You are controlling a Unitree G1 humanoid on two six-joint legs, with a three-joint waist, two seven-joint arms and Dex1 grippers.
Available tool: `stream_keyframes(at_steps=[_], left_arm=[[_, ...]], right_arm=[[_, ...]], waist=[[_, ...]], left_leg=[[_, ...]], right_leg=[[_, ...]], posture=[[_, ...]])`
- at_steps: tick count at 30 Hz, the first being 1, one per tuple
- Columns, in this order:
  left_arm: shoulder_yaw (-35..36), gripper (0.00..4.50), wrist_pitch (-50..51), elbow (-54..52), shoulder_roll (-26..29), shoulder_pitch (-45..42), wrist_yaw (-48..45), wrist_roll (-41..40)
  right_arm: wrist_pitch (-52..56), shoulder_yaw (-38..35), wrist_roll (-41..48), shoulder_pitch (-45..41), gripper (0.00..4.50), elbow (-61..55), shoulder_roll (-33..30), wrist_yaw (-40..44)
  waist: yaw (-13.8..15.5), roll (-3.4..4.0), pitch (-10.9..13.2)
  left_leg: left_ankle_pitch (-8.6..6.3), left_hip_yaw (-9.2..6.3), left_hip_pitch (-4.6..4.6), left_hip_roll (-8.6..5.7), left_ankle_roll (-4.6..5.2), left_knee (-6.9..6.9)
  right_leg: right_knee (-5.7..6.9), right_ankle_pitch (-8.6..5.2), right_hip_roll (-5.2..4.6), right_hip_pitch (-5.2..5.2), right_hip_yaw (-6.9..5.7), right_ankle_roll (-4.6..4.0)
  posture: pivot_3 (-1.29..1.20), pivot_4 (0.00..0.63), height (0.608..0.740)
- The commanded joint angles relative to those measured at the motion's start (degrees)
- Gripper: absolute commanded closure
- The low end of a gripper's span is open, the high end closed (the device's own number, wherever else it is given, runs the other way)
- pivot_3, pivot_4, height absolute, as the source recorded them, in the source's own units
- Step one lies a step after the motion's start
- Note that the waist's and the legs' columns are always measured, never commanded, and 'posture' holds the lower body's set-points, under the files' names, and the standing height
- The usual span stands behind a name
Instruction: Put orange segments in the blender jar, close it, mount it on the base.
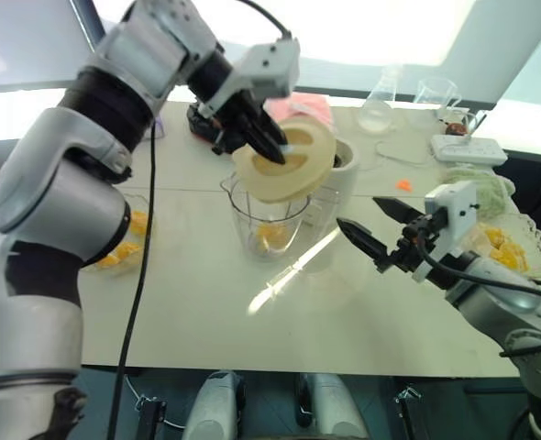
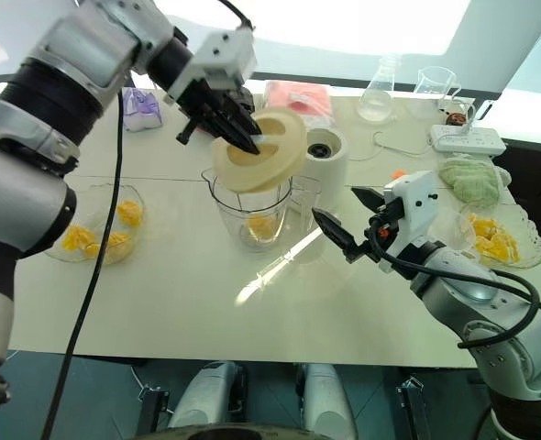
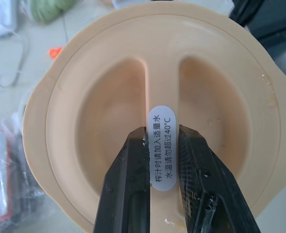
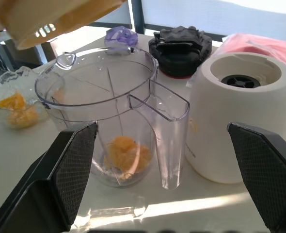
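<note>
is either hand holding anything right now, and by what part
The left hand holds the cream lid by its raised center ridge, above the blender jar. The right hand is open and holds nothing.

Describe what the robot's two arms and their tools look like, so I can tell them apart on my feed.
Both arms have silver-grey shells with black joint bands. A black cable hangs along the left arm; black cables loop around the right forearm. Each tool, left tool and right tool, has a white wrist block and two black pointed fingers with cross-hatched pads.
</note>
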Motion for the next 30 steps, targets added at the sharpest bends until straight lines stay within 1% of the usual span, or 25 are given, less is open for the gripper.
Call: stream_keyframes(at_steps=[1,5,9,14,19,22,25,28,30], left_arm=[[-3.3,4.29,-2.8,2.01,-0.81,-1.84,-0.19,2.52],[-5.37,4.29,-3.3,4.2,-2.12,-1.98,-0.19,4.37],[-6.43,4.29,-4.21,6.52,-3.84,-1.2,-0.19,7.37],[-5.35,4.29,-3.64,9.7,-6.44,-1.12,-0.19,10.32],[-4.28,4.29,-5.97,12.56,-8.72,-1.14,-0.19,14.04],[-4.64,4.29,-7.05,13.03,-8.97,-1.11,-0.19,14.59],[-5.35,4.29,-5.38,13.19,-8.82,-1.02,-0.19,14.43],[-6.29,4.29,-0.1,12.41,-8.69,-1.01,-0.19,13.0],[-8.43,4.29,1.98,8.73,-6.97,-0.18,-0.19,10.15]], right_arm=[[-0.64,1.65,-3.28,-1.42,0.0,-0.92,2.6,-1.59],[-0.29,3.56,-6.15,-2.37,0.0,-0.81,4.58,-1.96],[-0.25,5.42,-8.2,-3.0,0.0,-0.98,5.4,-0.4],[-0.08,5.65,-9.24,-3.29,0.0,-1.7,6.83,-0.06],[-0.2,6.95,-10.84,-2.03,0.0,-3.44,8.04,0.15],[-0.3,8.2,-12.83,-1.32,0.0,-3.58,8.38,0.31],[-0.57,9.14,-14.68,-1.34,0.0,-3.31,9.33,-0.24],[-0.94,9.75,-16.31,-1.55,0.0,-2.94,10.57,-0.58],[-2.14,11.39,-19.32,-1.85,0.0,-0.92,11.93,-0.91]], waist=[[0.0,0.0,0.0],[-0.01,0.01,0.01],[-0.01,0.01,0.01],[0.0,0.01,0.01],[0.03,0.01,0.0],[0.03,0.01,0.0],[0.01,0.01,0.0],[-0.01,0.01,0.0],[-0.23,0.01,0.0]], left_leg=[[0.0,0.0,-0.01,0.0,0.0,0.0],[0.0,0.01,-0.07,0.0,0.0,-0.01],[0.0,0.0,-0.12,-0.01,0.01,-0.01],[-0.01,-0.01,-0.12,-0.01,0.01,0.0],[0.0,0.0,-0.08,-0.01,0.01,0.0],[0.0,-0.04,-0.01,-0.01,0.01,0.01],[0.01,-0.04,0.02,-0.01,0.03,0.06],[0.03,-0.04,0.06,-0.01,0.05,0.07],[0.03,-0.06,0.07,-0.01,0.06,0.07]], right_leg=[[-0.02,0.0,0.01,0.01,-0.01,0.0],[-0.06,0.0,0.0,-0.04,0.0,0.02],[-0.15,0.03,0.0,-0.04,-0.01,0.06],[-0.15,0.02,0.0,-0.03,-0.01,0.04],[-0.13,0.02,0.0,-0.01,-0.02,0.04],[-0.11,0.0,0.0,0.06,-0.02,-0.01],[-0.09,0.0,-0.01,0.09,0.01,-0.04],[-0.01,0.0,-0.01,0.09,0.02,-0.04],[0.05,0.0,0.0,0.08,0.02,-0.05]], posture=[[0.0,0.15,0.74],[0.0,0.15,0.74],[0.0,0.15,0.74],[0.0,0.15,0.74],[0.0,0.15,0.74],[0.0,0.15,0.74],[0.0,0.15,0.74],[0.0,0.15,0.74],[0.0,0.15,0.74]])
